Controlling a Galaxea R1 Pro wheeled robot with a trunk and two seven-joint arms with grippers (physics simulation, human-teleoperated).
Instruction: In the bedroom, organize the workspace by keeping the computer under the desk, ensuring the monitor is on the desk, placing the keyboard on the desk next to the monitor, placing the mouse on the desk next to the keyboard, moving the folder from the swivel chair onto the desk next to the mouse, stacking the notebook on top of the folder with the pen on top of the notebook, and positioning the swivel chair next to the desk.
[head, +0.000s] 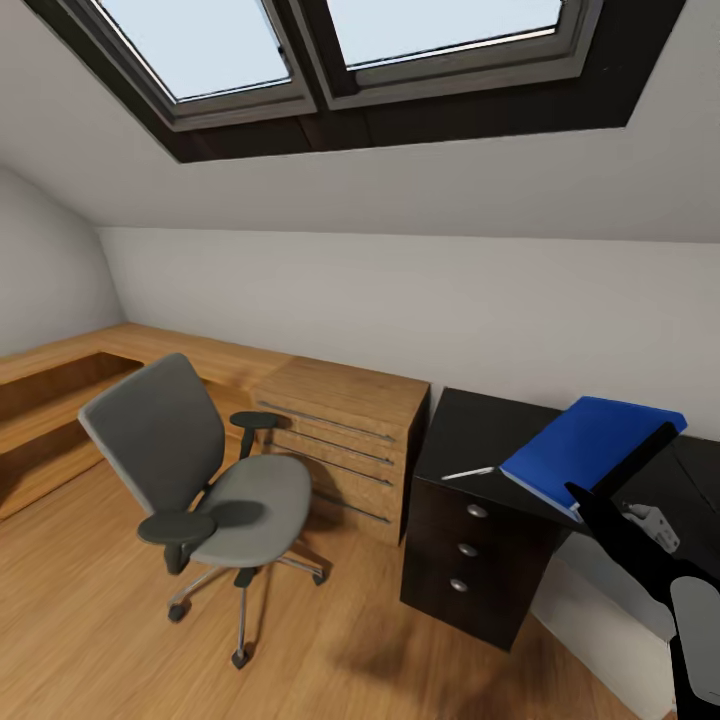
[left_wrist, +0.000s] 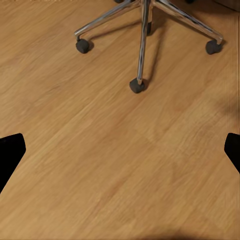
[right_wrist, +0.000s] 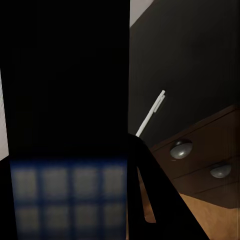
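My right gripper (head: 603, 492) is shut on the near edge of a blue folder (head: 590, 440), holding it tilted just above the black desk (head: 480, 425). A white pen (head: 468, 473) lies on the desk top to the left of the folder. In the right wrist view the folder's dark underside (right_wrist: 65, 80) hides most of the scene, with the pen (right_wrist: 151, 114) beyond it. The grey swivel chair (head: 200, 480) stands on the floor to the left with a bare seat. My left gripper (left_wrist: 120, 150) is open above the floor near the chair's wheeled base (left_wrist: 142, 45).
A wooden drawer unit (head: 340, 440) stands between the chair and the black desk, joined to a low wooden bench (head: 60, 380) along the left wall. The black desk has three drawers with round knobs (head: 468, 549). A sloped ceiling with skylights (head: 330, 50) hangs overhead.
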